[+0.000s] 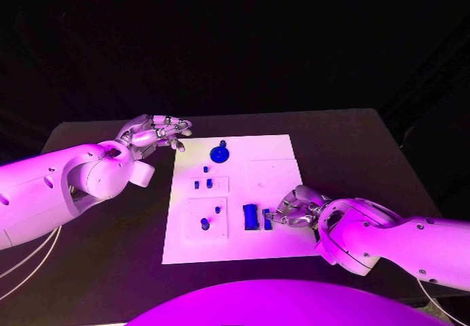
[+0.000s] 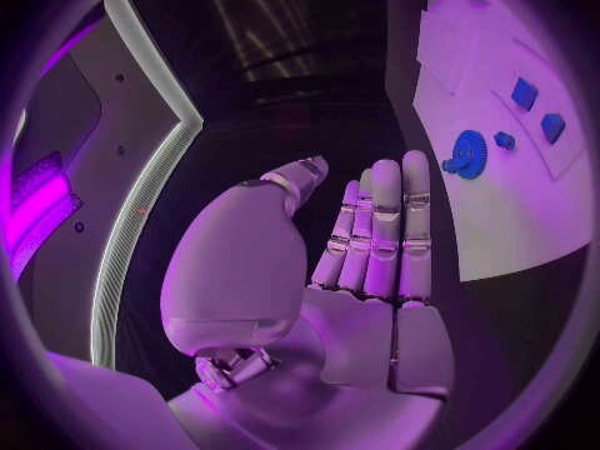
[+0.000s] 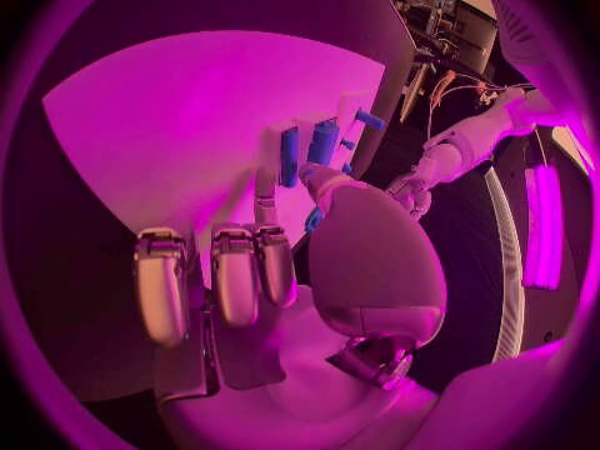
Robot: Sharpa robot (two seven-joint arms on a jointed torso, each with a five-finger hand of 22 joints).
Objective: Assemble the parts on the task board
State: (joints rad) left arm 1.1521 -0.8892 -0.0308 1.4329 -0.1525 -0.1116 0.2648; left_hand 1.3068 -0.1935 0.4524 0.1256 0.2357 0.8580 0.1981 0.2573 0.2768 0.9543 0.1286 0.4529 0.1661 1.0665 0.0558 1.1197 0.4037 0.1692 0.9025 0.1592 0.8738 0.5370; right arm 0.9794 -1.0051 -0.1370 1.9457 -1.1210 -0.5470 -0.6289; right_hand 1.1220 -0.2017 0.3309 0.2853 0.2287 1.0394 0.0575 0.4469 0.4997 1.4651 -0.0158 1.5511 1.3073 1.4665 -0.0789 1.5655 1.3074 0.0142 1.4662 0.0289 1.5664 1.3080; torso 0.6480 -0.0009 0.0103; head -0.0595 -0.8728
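The white board [image 1: 235, 204] lies in the middle of the black table [image 1: 372, 142], long side running near to far. On its far end sits a round blue gear [image 1: 221, 154]; nearer, small blue pegs stand in two recessed squares on the board's left half, one pair [image 1: 203, 184] in the middle square and another pair [image 1: 205, 223] in the near one. Two upright blue blocks [image 1: 257, 217] stand side by side near the board's middle, toward its near right. The right hand [image 1: 291, 209] hovers over the board's right side, fingers partly curled, its thumb [image 3: 328, 185] reaching toward the blocks; whether it actually pinches one cannot be told from these views. The left hand [image 1: 157, 132] hovers above the table just off the board's far left corner, holding nothing; in its wrist view the fingers [image 2: 381, 230] are extended side by side, the thumb apart from them, with the gear [image 2: 470, 154] just beyond.
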